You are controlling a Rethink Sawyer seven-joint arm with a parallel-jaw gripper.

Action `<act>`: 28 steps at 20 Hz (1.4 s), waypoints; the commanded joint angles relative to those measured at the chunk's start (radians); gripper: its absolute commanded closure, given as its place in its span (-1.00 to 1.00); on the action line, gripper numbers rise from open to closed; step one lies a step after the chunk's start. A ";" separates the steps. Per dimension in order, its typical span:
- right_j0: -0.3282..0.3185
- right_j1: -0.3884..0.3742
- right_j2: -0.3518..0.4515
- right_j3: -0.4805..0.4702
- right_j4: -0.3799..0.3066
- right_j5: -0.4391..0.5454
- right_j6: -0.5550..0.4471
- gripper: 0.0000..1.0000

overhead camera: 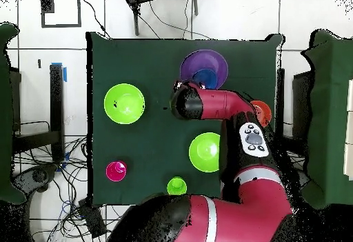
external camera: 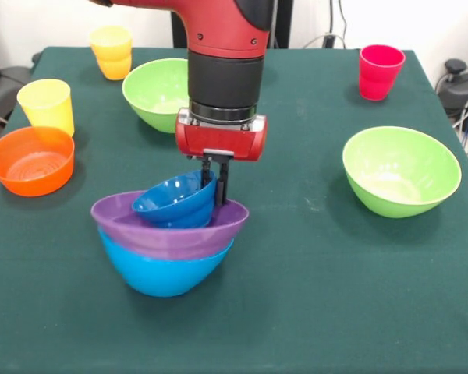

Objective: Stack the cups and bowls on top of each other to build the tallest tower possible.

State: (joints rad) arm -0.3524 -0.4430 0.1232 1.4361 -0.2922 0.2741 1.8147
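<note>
Gripper [external camera: 219,178] slightly tilted over the tower [external camera: 168,238], fingers pinched on the small blue bowl [external camera: 175,202] at its three-o'clock rim, bowl tilted inside the purple bowl [external camera: 164,231], so release looks next.

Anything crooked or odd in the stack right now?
Yes: the small blue bowl sits tilted inside the purple bowl, its mouth tipped sideways rather than nested flat. The end effector is at its raised rim. The purple bowl sits level in the large blue bowl.

Arm over table centre, wrist slightly tilted; gripper [external camera: 217,175] fingers close together, pinching small blue bowl [external camera: 175,200] rim.
</note>
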 commanded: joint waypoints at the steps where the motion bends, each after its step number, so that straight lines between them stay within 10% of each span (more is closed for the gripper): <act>1: 0.039 0.080 0.019 0.157 0.024 0.040 0.146 1.00; 28: 0.041 0.032 0.002 0.125 0.069 0.108 0.094 1.00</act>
State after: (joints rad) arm -0.3139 -0.4310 0.0772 1.5447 -0.2606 0.2745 1.8147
